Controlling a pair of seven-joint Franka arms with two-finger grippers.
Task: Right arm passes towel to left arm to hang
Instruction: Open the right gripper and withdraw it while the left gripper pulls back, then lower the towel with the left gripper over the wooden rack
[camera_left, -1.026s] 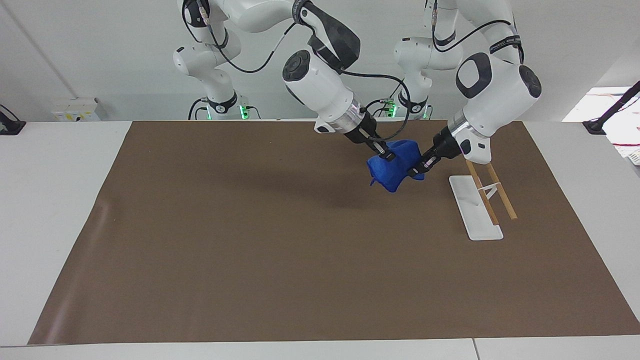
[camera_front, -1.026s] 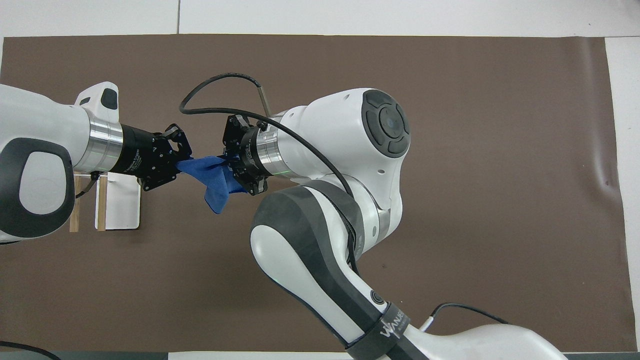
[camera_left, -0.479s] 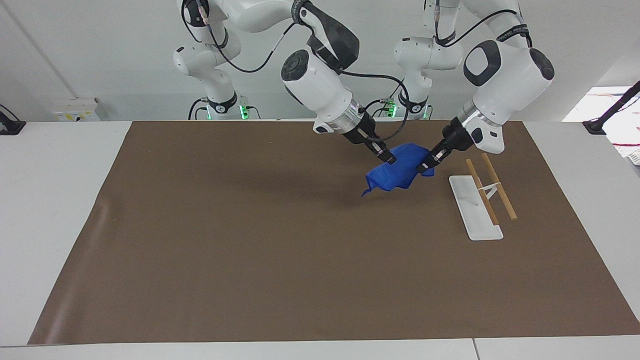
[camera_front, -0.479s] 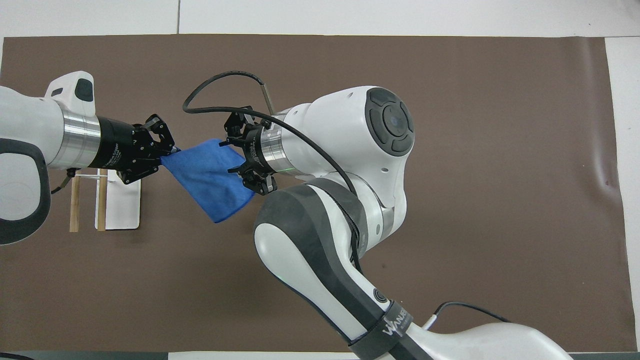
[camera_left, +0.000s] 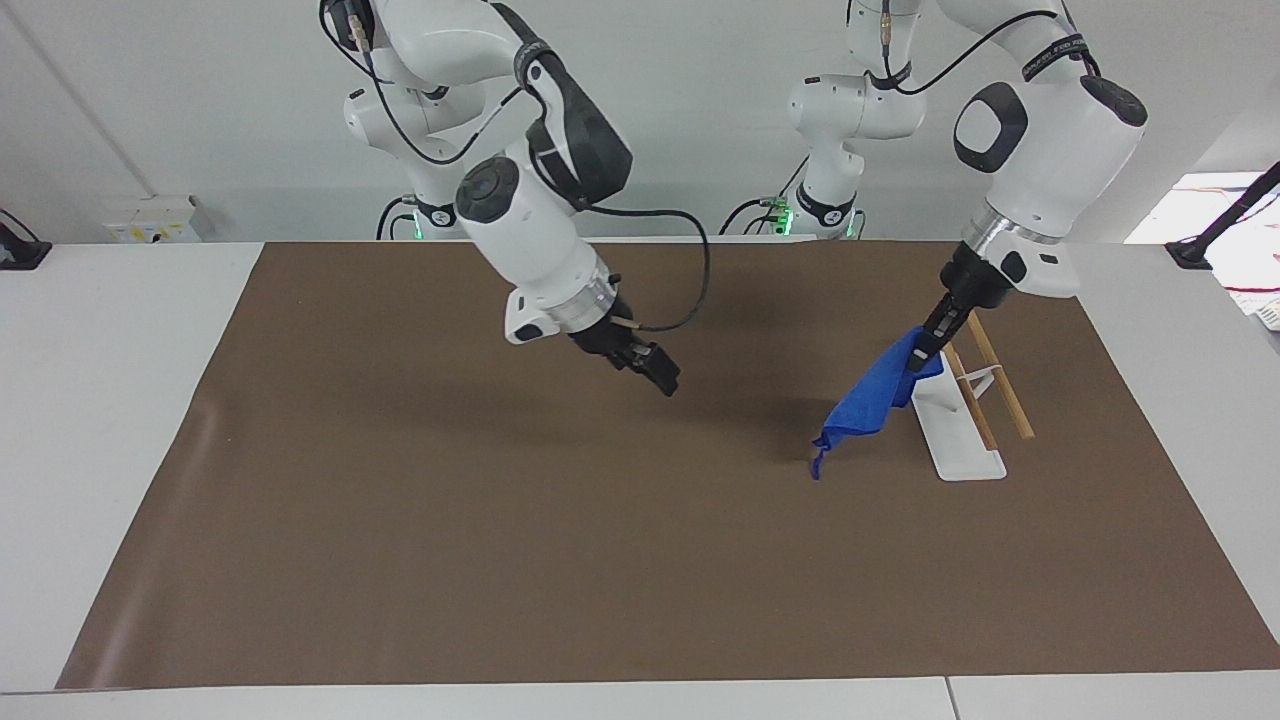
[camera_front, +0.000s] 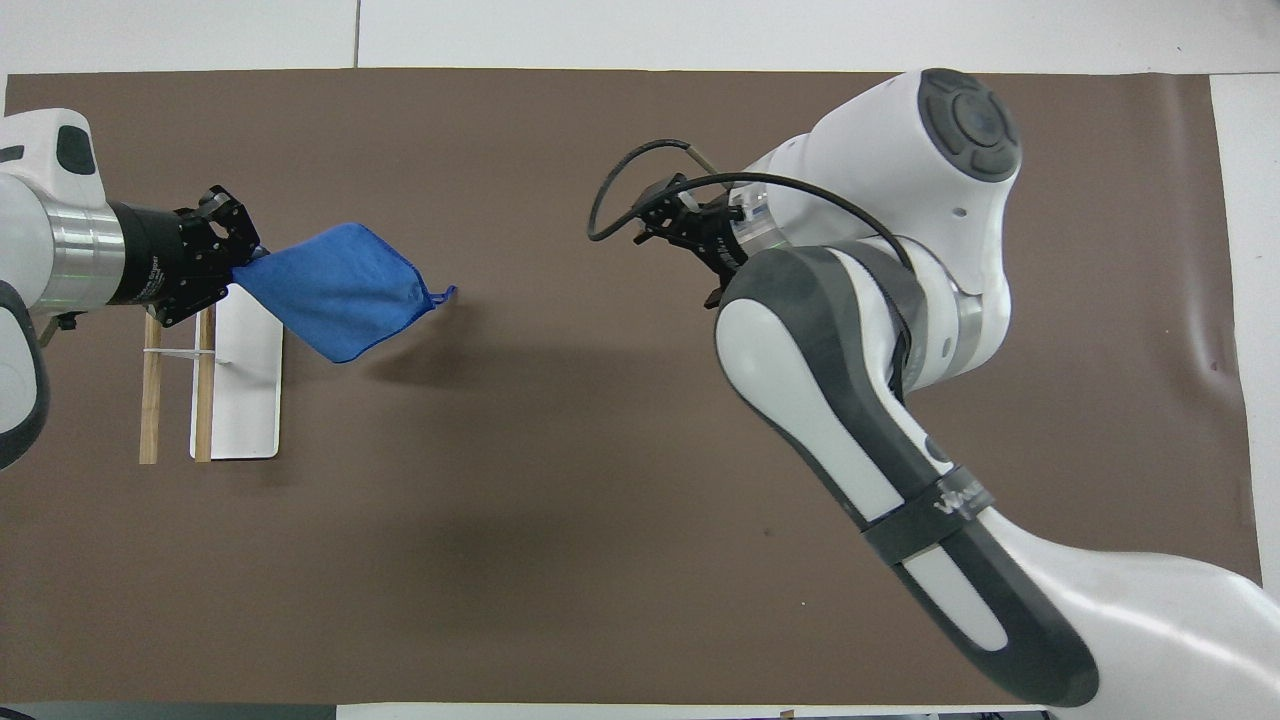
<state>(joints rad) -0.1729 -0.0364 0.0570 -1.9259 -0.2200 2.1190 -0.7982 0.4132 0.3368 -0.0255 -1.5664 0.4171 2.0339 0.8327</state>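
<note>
While the left fingers (camera_left: 922, 350) grasp one towel (camera_left: 872, 398) above one rack (camera_left: 952, 415), right fingers (camera_left: 662, 377) seem empty, state unclear.

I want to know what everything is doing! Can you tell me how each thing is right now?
Blue towel: hanging by one corner, lifted off the table, loop string dangling at its lowest corner.
Left gripper: shut on the towel, over the rack's white base.
Right gripper: holding nothing, in the air over the brown mat.
Wooden rack: standing on its white base, nothing hung on it yet.
Brown mat: lying flat on the table.
</note>
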